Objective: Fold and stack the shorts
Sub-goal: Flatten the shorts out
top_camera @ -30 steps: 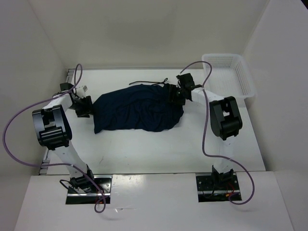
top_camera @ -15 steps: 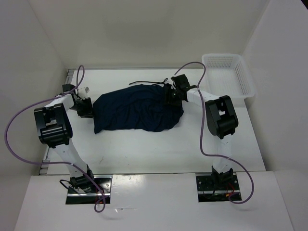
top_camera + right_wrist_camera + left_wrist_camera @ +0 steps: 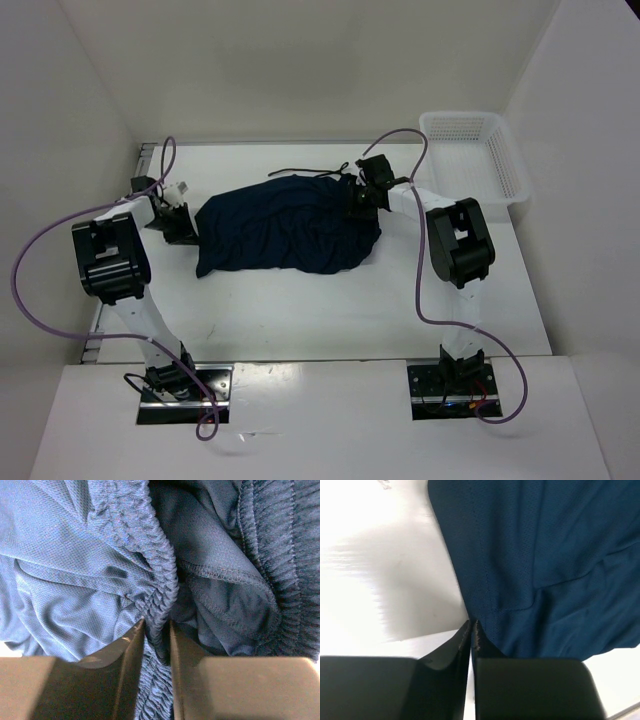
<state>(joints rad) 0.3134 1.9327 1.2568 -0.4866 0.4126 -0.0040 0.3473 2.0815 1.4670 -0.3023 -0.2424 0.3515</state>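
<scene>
The dark navy shorts (image 3: pixel 285 225) lie crumpled across the middle of the white table, with their thin drawstring (image 3: pixel 310 172) trailing off the far edge. My left gripper (image 3: pixel 190 228) is low at their left end. In the left wrist view its jaws (image 3: pixel 471 625) are pressed together right on the hem edge of a leg (image 3: pixel 540 555). My right gripper (image 3: pixel 352 200) is at the right end. In the right wrist view it (image 3: pixel 156 622) is closing on the gathered elastic waistband (image 3: pixel 161 580), which runs down between the two fingers.
A white plastic basket (image 3: pixel 508 165) stands at the back right corner of the table. White walls close in the table on the left, the back and the right. Purple cables loop beside both arms.
The left gripper has closed at the leg hem and the right is closing on the waistband. The right gripper shifted slightly left into the cloth. The shorts lie as before.
</scene>
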